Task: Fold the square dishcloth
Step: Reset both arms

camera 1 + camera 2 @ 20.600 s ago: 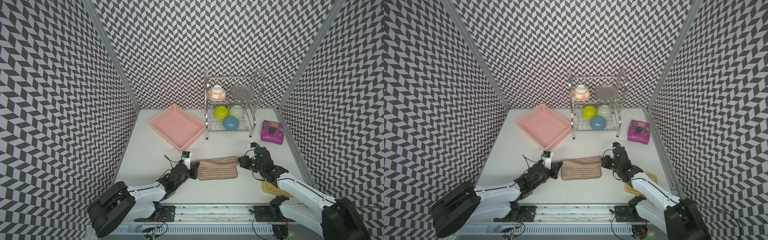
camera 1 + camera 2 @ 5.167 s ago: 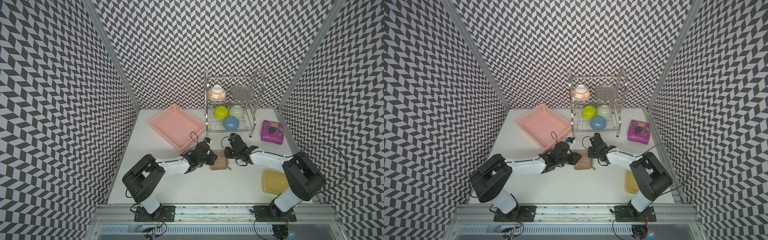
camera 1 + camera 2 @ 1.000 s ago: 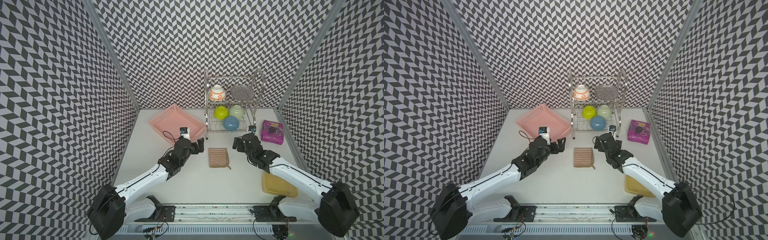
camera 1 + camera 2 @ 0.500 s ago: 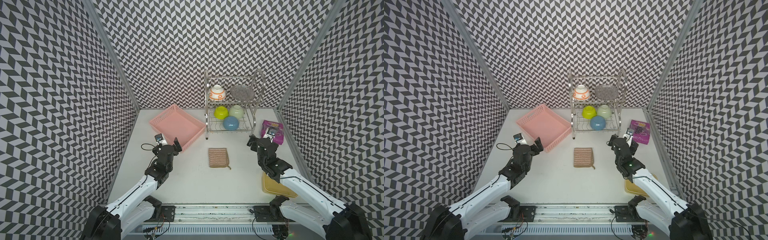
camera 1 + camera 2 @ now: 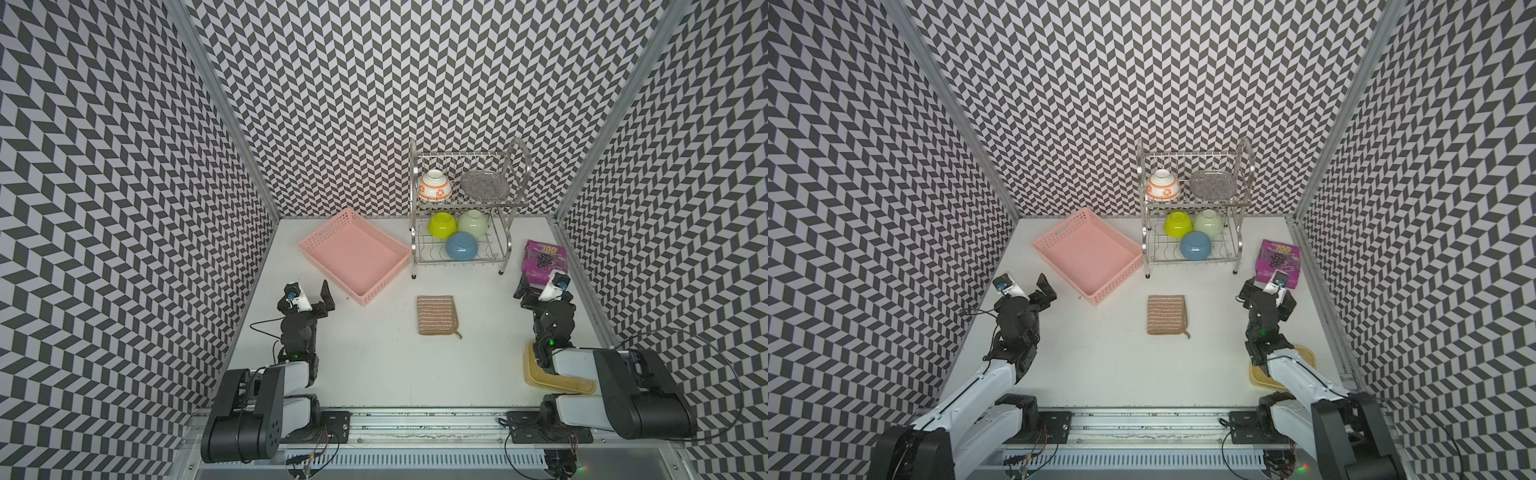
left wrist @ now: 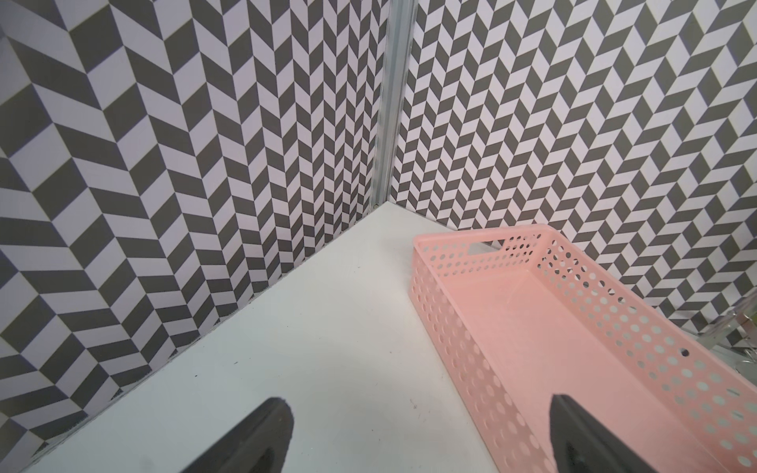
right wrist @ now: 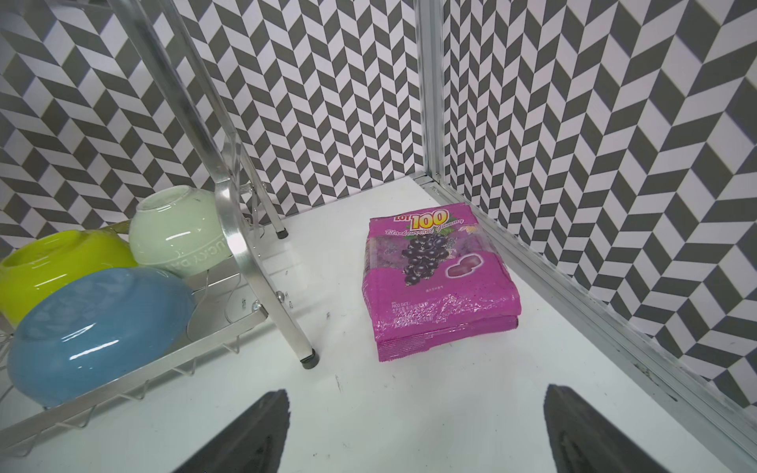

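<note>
Yellow container (image 5: pixel 532 372) half hidden under the right arm (image 5: pixel 582 361) (lid unclear), pink basket (image 6: pixel 454 340) cropped in left wrist view

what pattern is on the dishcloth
The dishcloth has thin brownish and cream stripes; clearest in a top view.

I stand in a lab test booth, not a real kitchen. Zigzag-patterned panels (image 5: pixel 374 83) wall me in on three sides, held by bare metal posts (image 6: pixel 391 102). My arms (image 5: pixel 296 332) are bolted to a rail (image 5: pixel 415 415) along a white table (image 5: pixel 374 365). Only a dish rack (image 5: pixel 465 208) with bowls (image 5: pixel 462 246) hints at a kitchen.
</note>
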`<action>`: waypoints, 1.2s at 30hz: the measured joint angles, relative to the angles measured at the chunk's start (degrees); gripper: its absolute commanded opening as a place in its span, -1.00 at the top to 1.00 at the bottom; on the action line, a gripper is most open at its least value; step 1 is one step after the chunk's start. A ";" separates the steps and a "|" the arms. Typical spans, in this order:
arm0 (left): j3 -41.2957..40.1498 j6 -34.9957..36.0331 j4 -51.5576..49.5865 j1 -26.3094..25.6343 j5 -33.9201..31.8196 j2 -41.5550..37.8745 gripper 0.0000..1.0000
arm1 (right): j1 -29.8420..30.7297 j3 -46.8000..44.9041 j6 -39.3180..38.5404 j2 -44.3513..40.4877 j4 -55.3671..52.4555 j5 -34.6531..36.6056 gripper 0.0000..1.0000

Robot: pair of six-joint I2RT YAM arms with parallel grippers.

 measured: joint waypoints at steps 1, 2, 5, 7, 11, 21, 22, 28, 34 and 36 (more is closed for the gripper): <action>-0.48 0.46 1.42 1.20 1.40 0.44 -1.00 | -0.96 -0.52 -0.31 0.68 1.81 -0.94 -0.99; -0.92 0.85 2.89 2.29 2.84 1.05 -1.00 | -1.90 -0.96 -0.55 1.40 3.52 -1.84 -0.99; -2.25 2.14 7.13 4.90 7.17 3.34 -1.00 | -3.82 -1.90 -1.27 4.04 8.41 -4.37 -0.99; -2.93 3.08 9.75 5.97 9.94 5.38 -1.00 | -4.52 -2.05 -1.99 6.08 11.02 -5.73 -0.99; -4.48 5.33 15.72 6.73 14.43 9.40 -1.00 | -5.07 -2.25 -4.17 8.22 15.50 -8.55 -0.99; -10.14 10.01 34.47 6.84 19.96 16.41 -1.00 | -7.93 -4.63 -7.37 12.79 28.96 -17.62 -0.99; -10.14 10.36 35.85 6.82 20.31 17.27 -1.00 | -8.07 -5.29 -7.48 13.97 30.69 -18.51 -0.99; -10.14 12.20 45.40 6.84 23.43 24.09 -1.00 | -8.52 -6.60 -8.33 19.30 36.59 -23.12 -1.00; -8.61 13.88 48.02 6.84 27.96 29.59 -1.00 | -8.63 -6.34 -9.62 24.11 42.34 -27.61 -0.99; -7.72 14.67 48.46 6.84 29.88 30.95 -1.00 | -8.66 -5.60 -10.21 24.26 41.05 -29.09 -0.99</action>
